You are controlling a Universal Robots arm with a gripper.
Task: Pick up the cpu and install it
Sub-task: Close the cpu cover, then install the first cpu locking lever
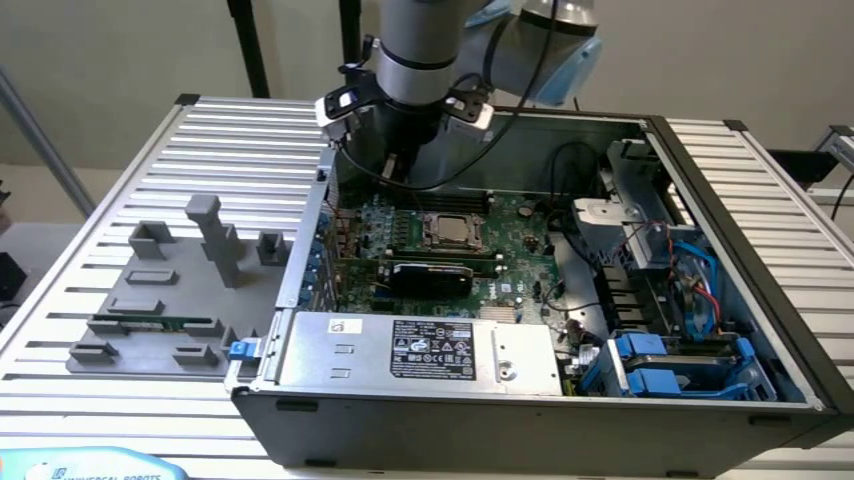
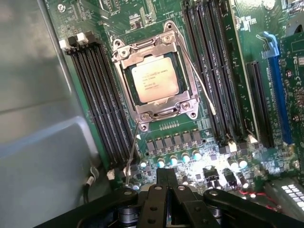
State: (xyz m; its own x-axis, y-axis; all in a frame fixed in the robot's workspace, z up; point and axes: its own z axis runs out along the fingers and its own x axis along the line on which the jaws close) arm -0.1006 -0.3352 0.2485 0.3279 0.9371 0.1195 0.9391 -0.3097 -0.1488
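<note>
- Plainly seated, the cpu (image 2: 155, 80) is seen lying flat inside the metal socket frame (image 2: 183, 102) on the green motherboard (image 2: 266, 19), its silver top with printed lettering turned up to the wrist camera.
- The gripper (image 2: 166, 176) is shown clenched, its black fingers pressed together with nothing between them. It is held above the board, apart from the cpu and touching no part of it.
- Rows of black memory slots (image 2: 97, 99) are seen on both sides of the socket, and thin wire levers (image 2: 202, 88) are seen standing out from the frame.
- In the exterior view, the cpu (image 1: 457, 232) is placed near the middle of the board within the open computer case (image 1: 534, 420), which is laid on a slatted table (image 1: 120, 190).
- The robot arm (image 1: 414, 50) is positioned over the case's far corner toward the exterior view's left, just beyond the socket.
- A grey power supply (image 1: 420, 350) with a black label is fixed along the near edge of the case, and blue drive carriers (image 1: 661, 375) are set toward the exterior view's right.
- Outside the case, on the exterior view's left, grey fixture blocks (image 1: 200, 240) are set out on the table, and a long green memory stick (image 1: 150, 325) is laid among them.
</note>
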